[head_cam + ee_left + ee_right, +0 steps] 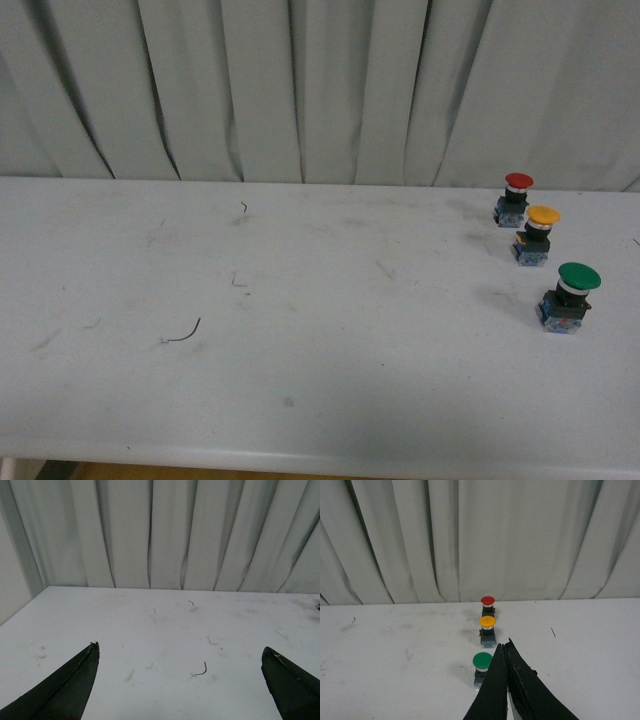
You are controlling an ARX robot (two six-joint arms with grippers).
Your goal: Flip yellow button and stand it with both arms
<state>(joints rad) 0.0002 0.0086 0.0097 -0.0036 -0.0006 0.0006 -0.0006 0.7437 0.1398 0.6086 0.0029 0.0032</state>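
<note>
On the scuffed white table [300,300], three push-button switches stand upright in a row at the right side. Nearest is the larger green-capped button [570,297]; the yellow button [535,236], orange-yellow mushroom cap on black collar and blue base, stands between it and the red-capped button [514,198] by the pleated grey curtain [300,90].

Only the wrist views show the arms. The right gripper [507,646] has its black fingers pressed together, partly hiding the green button. The left gripper [180,652] is spread wide over bare tabletop, its fingers cut off at the frame edge.
</note>
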